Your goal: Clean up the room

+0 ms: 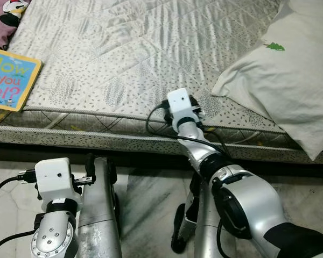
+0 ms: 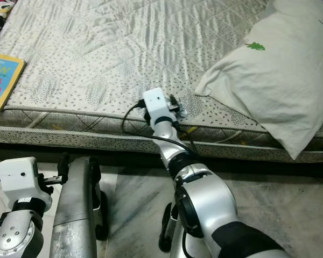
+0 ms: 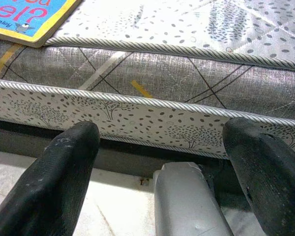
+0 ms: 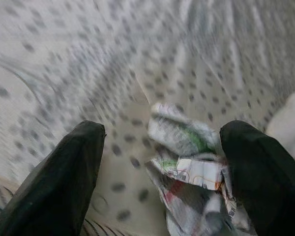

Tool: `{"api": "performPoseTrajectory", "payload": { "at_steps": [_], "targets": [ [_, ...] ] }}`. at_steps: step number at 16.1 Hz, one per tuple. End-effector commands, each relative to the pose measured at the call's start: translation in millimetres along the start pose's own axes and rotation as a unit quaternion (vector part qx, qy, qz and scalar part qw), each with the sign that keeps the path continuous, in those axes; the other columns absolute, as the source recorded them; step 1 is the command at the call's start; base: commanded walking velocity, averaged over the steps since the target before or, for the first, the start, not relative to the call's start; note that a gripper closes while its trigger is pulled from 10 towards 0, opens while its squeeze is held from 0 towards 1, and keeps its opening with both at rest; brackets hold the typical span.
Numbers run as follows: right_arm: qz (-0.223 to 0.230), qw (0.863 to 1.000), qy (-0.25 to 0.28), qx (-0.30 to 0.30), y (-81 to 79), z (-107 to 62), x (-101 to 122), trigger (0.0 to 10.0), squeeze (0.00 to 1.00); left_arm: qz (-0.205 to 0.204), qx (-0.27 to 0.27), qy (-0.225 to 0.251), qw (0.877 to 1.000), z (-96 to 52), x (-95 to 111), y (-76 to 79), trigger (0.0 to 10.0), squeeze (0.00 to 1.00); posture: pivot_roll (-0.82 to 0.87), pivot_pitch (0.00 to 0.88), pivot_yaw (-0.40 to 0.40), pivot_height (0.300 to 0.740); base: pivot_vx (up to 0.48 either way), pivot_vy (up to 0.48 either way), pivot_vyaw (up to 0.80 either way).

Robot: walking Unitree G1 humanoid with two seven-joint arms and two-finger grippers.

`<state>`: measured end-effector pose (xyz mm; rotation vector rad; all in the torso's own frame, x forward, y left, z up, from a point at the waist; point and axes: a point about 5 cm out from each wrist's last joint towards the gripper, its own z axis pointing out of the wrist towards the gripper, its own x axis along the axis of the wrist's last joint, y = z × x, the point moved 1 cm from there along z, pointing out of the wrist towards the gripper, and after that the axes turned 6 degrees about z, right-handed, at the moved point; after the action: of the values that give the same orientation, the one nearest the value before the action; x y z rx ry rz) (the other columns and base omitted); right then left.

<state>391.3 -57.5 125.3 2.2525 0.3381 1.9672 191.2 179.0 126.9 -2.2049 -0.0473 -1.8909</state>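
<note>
**A:** Rubbish first, then? Where is it?

**B:** On the mattress (image 1: 151,48), close to the near edge, just left of the white pillow (image 1: 280,80). It's a crumpled wrapper (image 4: 187,162), printed paper or foil with green and red on it.

**A:** And the right gripper (image 4: 164,172)?

**B:** Reached out over that edge, fingers spread wide. The wrapper lies between them but hard against one finger, with the other well apart from it.

**A:** So centre it?

**B:** I'd shift sideways a little so the wad sits mid-gap, lower until the tips meet the quilted cover, then close slowly. It looks light and springy, so a fast squeeze could flick it away or pinch the fabric.

**A:** Left gripper (image 3: 162,162)?

**B:** Low by the bed's side, fingers parted, holding nothing. A children's book (image 1: 8,78) waits at the far left
</note>
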Motion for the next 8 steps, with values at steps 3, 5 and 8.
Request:
{"api": "performPoseTrajectory", "payload": {
  "at_steps": [3, 5, 8],
  "targets": [
    [-0.013, 0.998, -0.056, -0.01, 3.7, -4.6, -25, 10.0, 0.0, 0.001, 0.001, -0.012, 1.0, -0.2, -5, -0.9, 10.0, 0.0, 0.27, 0.295, -0.126, 0.529, 0.0, 0.0, 0.0],
    [-0.008, 0.998, -0.067, -0.013, 5.0, -5.5, -30, 6.8, 0.0, 0.002, 0.002, -0.013, 1.0, 0.6, -6, -1.6, 10.0, 0.0, 0.27, 0.289, -0.125, 0.529, 0.0, 0.0, 0.0],
    [0.003, 0.997, -0.079, -0.017, 7.1, -6.1, -34, 0.0, 0.0, 0.002, 0.002, -0.013, 1.0, 2.6, -6, -1.8, 10.0, 0.0, 0.28, 0.282, -0.125, 0.529, 0.0, 0.0, 0.0]
  ]
}}
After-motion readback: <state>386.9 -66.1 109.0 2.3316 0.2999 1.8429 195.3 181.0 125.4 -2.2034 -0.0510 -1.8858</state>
